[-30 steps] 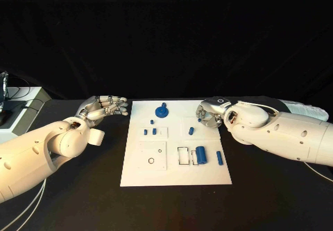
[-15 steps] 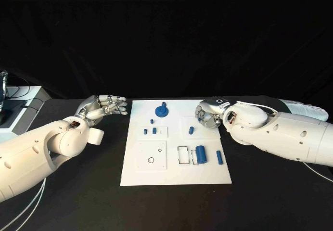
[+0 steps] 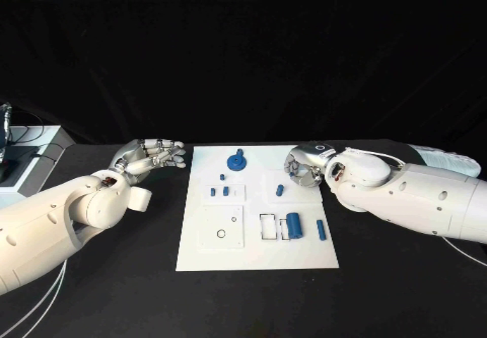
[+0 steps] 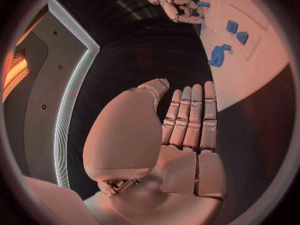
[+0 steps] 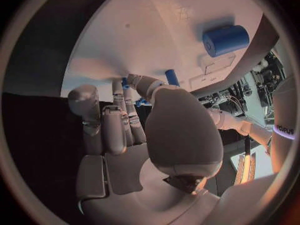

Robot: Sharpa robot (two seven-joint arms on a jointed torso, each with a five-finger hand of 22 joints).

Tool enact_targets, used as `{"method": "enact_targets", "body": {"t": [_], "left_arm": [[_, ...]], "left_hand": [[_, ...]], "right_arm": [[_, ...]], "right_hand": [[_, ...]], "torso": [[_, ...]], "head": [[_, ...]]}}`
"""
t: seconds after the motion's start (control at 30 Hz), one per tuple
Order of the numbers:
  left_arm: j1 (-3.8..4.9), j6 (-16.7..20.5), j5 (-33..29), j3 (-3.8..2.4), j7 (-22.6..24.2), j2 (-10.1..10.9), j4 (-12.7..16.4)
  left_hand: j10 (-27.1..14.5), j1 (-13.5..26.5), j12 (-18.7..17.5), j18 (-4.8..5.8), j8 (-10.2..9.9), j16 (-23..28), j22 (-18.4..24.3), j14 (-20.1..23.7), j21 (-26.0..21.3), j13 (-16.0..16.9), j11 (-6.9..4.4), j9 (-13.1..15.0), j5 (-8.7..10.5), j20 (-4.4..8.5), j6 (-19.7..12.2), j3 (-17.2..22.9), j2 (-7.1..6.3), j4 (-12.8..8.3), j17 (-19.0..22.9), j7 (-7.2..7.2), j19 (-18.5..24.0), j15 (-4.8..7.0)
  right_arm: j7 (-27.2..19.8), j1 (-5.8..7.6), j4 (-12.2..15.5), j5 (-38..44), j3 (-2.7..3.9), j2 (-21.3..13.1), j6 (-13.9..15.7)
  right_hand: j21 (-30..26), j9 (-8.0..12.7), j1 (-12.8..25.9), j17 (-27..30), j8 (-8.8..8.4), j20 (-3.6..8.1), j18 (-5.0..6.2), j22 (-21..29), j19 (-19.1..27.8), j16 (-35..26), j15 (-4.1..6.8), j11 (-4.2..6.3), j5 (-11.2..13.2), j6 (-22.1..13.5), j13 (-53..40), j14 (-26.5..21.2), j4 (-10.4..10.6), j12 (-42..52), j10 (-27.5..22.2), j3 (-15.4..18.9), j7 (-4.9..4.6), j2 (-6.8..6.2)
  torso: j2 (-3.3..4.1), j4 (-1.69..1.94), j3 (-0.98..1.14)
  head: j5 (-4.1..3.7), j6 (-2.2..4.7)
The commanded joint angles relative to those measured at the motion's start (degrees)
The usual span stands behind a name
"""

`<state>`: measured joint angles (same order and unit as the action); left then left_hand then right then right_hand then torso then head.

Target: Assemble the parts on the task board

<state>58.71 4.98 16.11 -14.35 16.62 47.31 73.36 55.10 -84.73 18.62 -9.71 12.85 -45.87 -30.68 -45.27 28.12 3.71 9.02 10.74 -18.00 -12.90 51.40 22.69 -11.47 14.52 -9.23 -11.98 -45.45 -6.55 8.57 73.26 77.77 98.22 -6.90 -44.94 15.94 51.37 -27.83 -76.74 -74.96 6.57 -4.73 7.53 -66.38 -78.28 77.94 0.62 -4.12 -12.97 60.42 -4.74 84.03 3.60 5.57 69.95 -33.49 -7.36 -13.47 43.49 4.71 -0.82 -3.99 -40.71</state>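
Several small blue parts (image 3: 293, 224) lay on the white board (image 3: 257, 259) mid-table; we judged them light, stiff, a little slick, best pinched across their sides. The fat cylinder near the right edge ran lengthwise, near edge to far edge. Our left hand (image 3: 152, 155) hung off the left edge, fingers curled, holding nothing; our right hand (image 3: 301, 169), over the far right corner, also held nothing.

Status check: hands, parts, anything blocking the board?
Left hand empty, beside the board. Right hand empty at its far right edge. Blue parts loose on it. Nothing blocking.
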Motion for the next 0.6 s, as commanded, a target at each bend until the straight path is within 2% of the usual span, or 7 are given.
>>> {"method": "enact_targets", "body": {"t": [0.03,0.13,0.23,0.6], "left_arm": [[-0.01,-0.61,-0.06,-0.06,0.14,-0.12,0.08],[-0.01,-0.63,-0.05,-0.06,0.07,-0.12,0.07],[-0.01,-0.66,0.01,-0.06,-0.01,-0.12,0.05],[-0.02,-0.73,0.16,-0.06,-0.12,-0.13,-0.20]], "left_hand": [[-0.03,-0.23,-0.39,-0.57,0.22,0.33,0.10,-0.06,-0.36,0.06,0.33,-0.05,0.26,-0.11,0.08,0.06,-0.28,-0.29,-0.07,-0.30,-0.44,-0.41],[-0.03,-0.23,-0.39,-0.57,0.22,0.33,0.10,-0.06,-0.36,0.06,0.33,-0.05,0.26,-0.11,0.08,0.06,-0.28,-0.29,-0.07,-0.30,-0.44,-0.41],[-0.03,-0.25,-0.42,-0.56,0.24,0.36,0.12,-0.05,-0.39,0.06,0.34,-0.05,0.28,-0.11,0.09,0.07,-0.28,-0.33,-0.08,-0.31,-0.45,-0.42],[-0.06,-0.34,-0.50,-0.56,0.25,0.45,0.16,-0.03,-0.46,0.06,0.37,-0.06,0.29,-0.12,0.07,0.11,-0.29,-0.43,-0.09,-0.34,-0.47,-0.44]], "right_arm": [[-0.56,-0.52,0.28,0.06,-0.31,0.36,-1.45],[-0.31,-0.53,0.29,0.37,-0.31,0.42,-1.01],[0.03,-0.55,0.38,0.82,-0.31,0.45,-0.40],[1.44,-0.64,0.81,1.77,-0.31,0.28,2.14]], "right_hand": [[0.76,-0.29,-1.51,-2.56,0.66,0.16,-0.65,-0.51,-0.40,0.69,0.53,0.48,0.17,0.88,-0.02,3.95,-0.30,-0.08,0.97,-1.05,0.07,0.75],[1.34,-0.65,-2.41,-2.52,1.22,0.28,-0.72,-1.12,-0.45,0.96,0.61,0.67,1.66,1.69,-0.19,3.88,-0.75,0.10,1.95,-1.99,0.15,1.79],[2.20,-1.45,-3.30,-2.57,2.31,0.59,-0.80,-1.92,-0.55,1.33,1.03,1.20,2.35,2.98,-0.73,3.84,-1.20,0.54,3.86,-2.91,0.55,3.61],[2.78,-2.28,-3.51,-2.32,3.03,0.87,-0.88,-2.65,-0.52,1.50,1.26,1.48,4.25,3.24,-1.17,3.74,-1.92,0.27,4.95,-4.25,0.78,4.11]], "torso": [[0.02,-0.02,0.02],[0.02,-0.04,0.03],[0.01,0.00,0.04],[-0.03,-0.03,-0.01]], "head": [[0.01,-0.06],[0.06,-0.13],[0.03,-0.20],[-0.03,-0.18]]}}
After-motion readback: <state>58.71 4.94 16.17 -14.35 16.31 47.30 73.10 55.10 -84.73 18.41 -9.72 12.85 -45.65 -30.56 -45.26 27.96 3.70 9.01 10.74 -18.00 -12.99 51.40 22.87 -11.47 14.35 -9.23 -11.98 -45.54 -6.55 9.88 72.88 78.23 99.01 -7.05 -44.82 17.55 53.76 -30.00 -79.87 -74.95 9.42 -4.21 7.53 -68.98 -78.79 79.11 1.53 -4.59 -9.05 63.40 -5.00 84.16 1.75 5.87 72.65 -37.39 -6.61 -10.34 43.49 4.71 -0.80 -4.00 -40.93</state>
